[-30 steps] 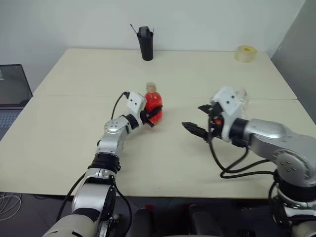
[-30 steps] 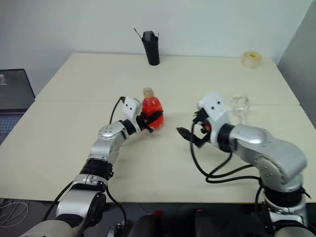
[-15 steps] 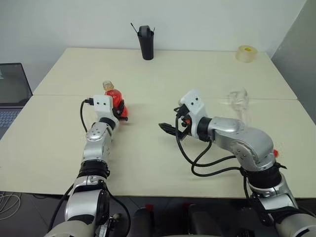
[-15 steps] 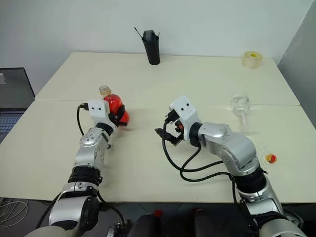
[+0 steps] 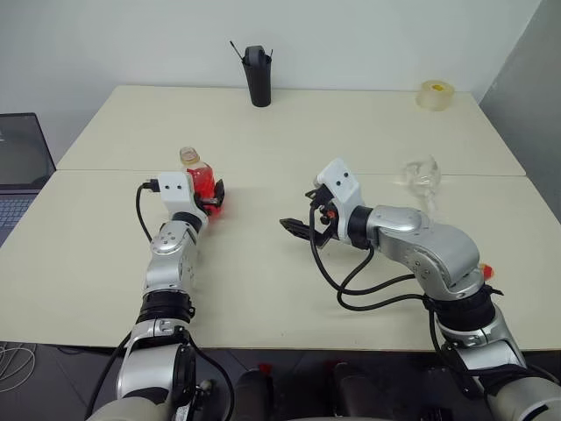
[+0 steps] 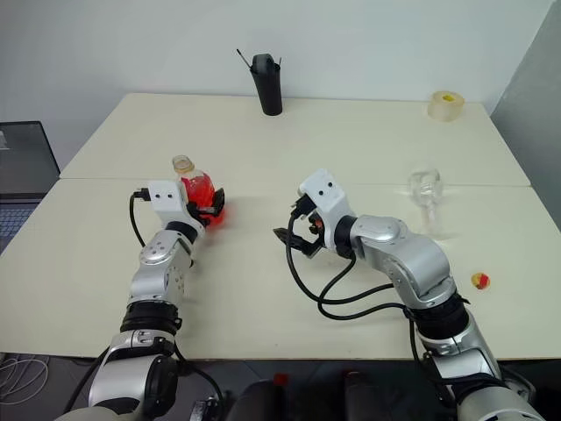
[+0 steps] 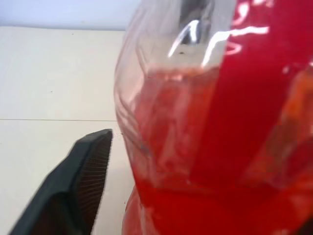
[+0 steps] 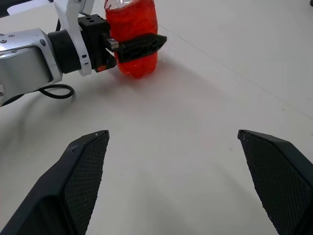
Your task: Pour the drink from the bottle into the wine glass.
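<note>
Left eye view: the worktop (image 5: 289,132) carries the wine glass (image 5: 422,173) far right. The bottle (image 5: 200,182) stands upright at left between the spread-open fingers of the left hand (image 5: 211,195) — ungripped. The right hand (image 5: 301,230) is wide open, empty. A firm waist-level regrip is advised before carrying.

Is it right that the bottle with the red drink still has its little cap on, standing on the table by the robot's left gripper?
Not quite. The bottle stands on the table by the left gripper, but its neck is open, no cap on. The right eye view shows a small yellow-red cap lying far off near the table's edge.
</note>
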Robot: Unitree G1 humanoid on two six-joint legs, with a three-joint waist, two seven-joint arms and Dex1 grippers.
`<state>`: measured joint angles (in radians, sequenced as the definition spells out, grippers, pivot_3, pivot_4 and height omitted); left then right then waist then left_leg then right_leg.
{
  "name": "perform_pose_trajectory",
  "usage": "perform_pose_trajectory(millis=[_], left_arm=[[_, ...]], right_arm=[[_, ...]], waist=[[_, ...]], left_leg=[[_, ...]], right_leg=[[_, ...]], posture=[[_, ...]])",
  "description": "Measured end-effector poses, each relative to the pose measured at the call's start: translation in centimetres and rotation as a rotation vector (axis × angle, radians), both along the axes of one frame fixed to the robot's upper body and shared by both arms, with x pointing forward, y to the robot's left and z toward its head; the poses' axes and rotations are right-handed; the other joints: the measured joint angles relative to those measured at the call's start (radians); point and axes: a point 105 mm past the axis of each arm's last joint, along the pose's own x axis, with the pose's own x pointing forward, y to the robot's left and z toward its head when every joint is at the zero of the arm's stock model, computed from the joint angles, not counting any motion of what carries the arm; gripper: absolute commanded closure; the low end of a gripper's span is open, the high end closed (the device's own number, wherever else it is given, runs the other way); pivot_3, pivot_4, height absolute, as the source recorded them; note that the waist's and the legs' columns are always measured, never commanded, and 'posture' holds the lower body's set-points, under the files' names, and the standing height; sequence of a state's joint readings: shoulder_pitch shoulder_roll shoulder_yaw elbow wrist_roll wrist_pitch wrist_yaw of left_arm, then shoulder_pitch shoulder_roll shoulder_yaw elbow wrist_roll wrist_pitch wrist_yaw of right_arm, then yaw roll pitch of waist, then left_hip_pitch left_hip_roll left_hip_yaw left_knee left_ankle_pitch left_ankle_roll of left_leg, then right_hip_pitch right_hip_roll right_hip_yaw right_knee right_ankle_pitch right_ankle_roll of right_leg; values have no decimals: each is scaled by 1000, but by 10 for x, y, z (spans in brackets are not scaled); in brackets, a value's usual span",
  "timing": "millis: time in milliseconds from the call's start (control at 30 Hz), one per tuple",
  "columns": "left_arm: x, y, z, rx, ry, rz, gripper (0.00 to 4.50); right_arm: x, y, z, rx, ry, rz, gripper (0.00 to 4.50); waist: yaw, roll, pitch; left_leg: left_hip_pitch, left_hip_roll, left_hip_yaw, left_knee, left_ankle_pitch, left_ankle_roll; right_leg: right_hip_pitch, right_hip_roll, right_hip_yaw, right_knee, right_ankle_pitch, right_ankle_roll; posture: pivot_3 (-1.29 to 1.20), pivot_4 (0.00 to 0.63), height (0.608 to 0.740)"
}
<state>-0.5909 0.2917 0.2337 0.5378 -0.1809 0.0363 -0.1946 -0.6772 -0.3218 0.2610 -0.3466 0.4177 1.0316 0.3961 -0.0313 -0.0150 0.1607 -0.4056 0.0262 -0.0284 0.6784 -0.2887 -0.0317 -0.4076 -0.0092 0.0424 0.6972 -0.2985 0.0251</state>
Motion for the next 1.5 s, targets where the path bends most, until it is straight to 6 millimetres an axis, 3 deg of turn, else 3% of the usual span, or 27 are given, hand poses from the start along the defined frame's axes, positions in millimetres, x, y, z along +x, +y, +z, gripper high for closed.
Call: perform_pose_trajectory(millis=[367,767,900,1067,1233,1400,1500], left_arm=[[-16,-2,-3,3,27,-30,11],[-51,1,-14,2,92,-31,11],[-67,7,-20,29,131,-49,11],[-99,0,-27,171,186,-273,11],[-126,-36,-9,220,134,-614,11],[-120,-100,21,272,24,-898,11],[-118,-123,25,259,18,-985,11]], right_arm=[[0,1,0,3,1,21,0],[3,-8,0,-16,-5,1,0],[2,-20,3,-27,-6,-10,0],[-7,-55,15,-38,24,-30,0],[-19,-106,37,-40,76,-100,0],[21,-184,53,39,236,-534,0],[36,-214,44,45,329,-721,0]], waist=[[0,0,0],[0,0,0],[0,0,0],[0,0,0],[6,0,0],[4,0,0],[-2,0,0]], left_leg=[[0,0,0,0,0,0],[0,0,0,0,-1,1],[0,0,0,-1,-1,2],[1,0,0,-2,-1,2],[2,-1,0,-2,-1,2],[4,-2,3,-3,-1,2],[3,0,5,-5,-1,2]], right_leg=[[0,-3,0,0,0,0],[0,-4,0,0,0,0],[0,-4,0,0,0,0],[0,-5,0,-1,0,0],[4,-5,0,-4,0,0],[4,-1,2,-3,0,0],[3,0,4,-5,0,0]], posture=[[0,150,740],[0,150,740],[0,150,740],[0,150,740],[0,150,740],[0,150,740],[0,150,740]])
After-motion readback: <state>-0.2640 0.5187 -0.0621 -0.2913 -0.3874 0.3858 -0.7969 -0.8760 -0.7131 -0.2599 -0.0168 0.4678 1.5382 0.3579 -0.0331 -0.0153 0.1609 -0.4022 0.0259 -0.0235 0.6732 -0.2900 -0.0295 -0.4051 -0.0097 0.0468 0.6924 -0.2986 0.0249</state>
